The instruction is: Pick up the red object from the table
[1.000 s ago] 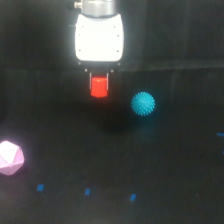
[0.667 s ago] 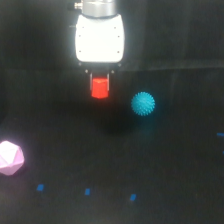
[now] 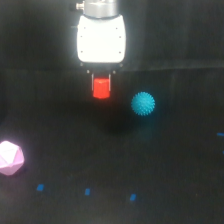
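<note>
The red object [image 3: 101,88] hangs above the black table [image 3: 165,165], held between the short dark fingers of my gripper [image 3: 101,86] under the white gripper body. The gripper is shut on it. A faint shadow lies on the table below and slightly toward the exterior view's right of the block, so the block is off the surface.
A cyan spiky ball [image 3: 143,104] rests on the table just to the exterior view's right of the held block. A pale pink polyhedron [image 3: 10,158] sits at the left edge. Small blue marks [image 3: 87,191] dot the near part of the table.
The gripper and the red object have stayed at about the same height between the earlier frames and now. The ball and the polyhedron have not moved.
</note>
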